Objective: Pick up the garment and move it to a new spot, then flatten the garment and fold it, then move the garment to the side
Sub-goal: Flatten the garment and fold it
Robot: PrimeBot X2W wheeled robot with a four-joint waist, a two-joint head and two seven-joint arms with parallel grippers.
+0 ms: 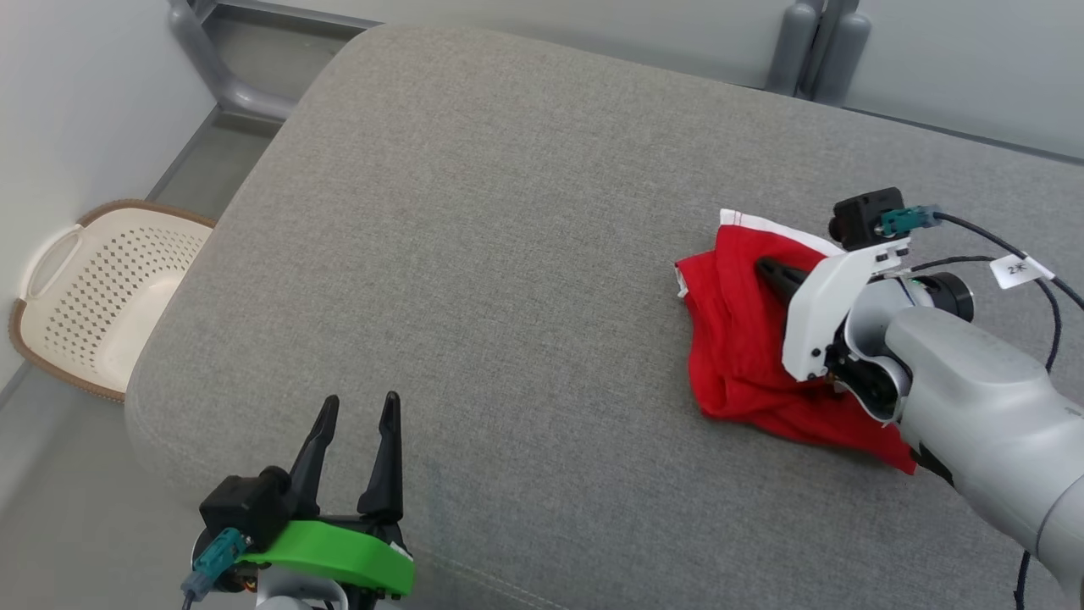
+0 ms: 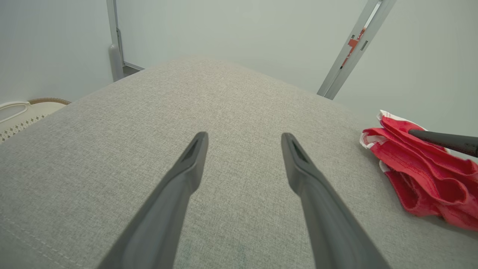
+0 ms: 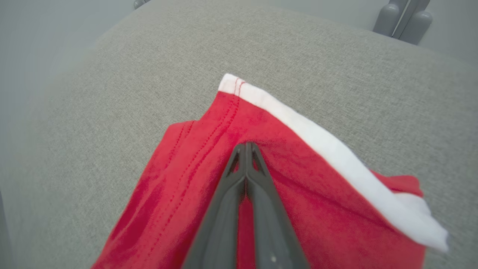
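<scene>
Red garment (image 1: 737,339) on cushion is being touched by right gripper's shut fingers, left gripper (image 1: 356,407) being held spread.

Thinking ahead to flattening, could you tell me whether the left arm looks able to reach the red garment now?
Probably yes: bare cushion lies between the open left end effector and the garment.

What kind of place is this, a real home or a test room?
Probably a staged test room for folding laundry, not a lived-in home: a grey upholstered platform holding one red garment, a perforated laundry basket on the floor, and grey metal posts against bare pale walls.
</scene>
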